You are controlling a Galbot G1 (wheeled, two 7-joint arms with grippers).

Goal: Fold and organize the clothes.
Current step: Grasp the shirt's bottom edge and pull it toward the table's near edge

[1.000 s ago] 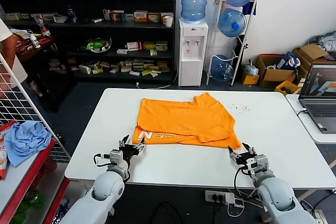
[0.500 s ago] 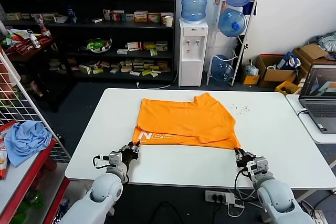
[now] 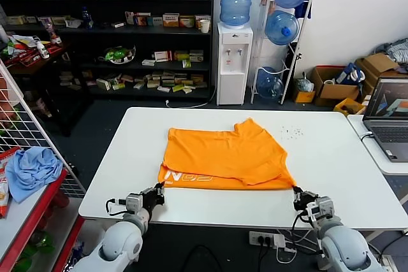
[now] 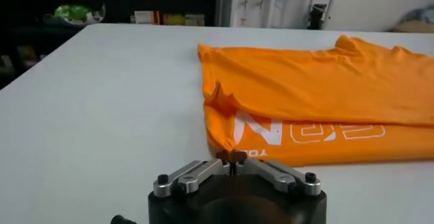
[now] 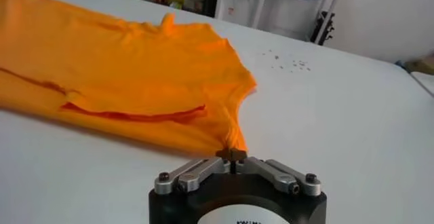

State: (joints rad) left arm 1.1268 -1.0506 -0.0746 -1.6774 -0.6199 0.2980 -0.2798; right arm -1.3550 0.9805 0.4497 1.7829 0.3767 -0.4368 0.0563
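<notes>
Orange T-shirt (image 3: 224, 157) lies partly folded on the white desk (image 3: 331, 157), its near edge with white lettering towards the robot. Left hand (image 3: 158, 189) is clenched on the shirt's near left corner, right hand (image 3: 298, 193) clenched on its near right corner, both low at the desk's near edge

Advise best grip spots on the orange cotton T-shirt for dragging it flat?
The orange cotton T-shirt: pinch its two near-edge corners, coming in low from the robot's side of the white table. Those corners taper to thin points there; left tool and right tool are shut on them.
</notes>
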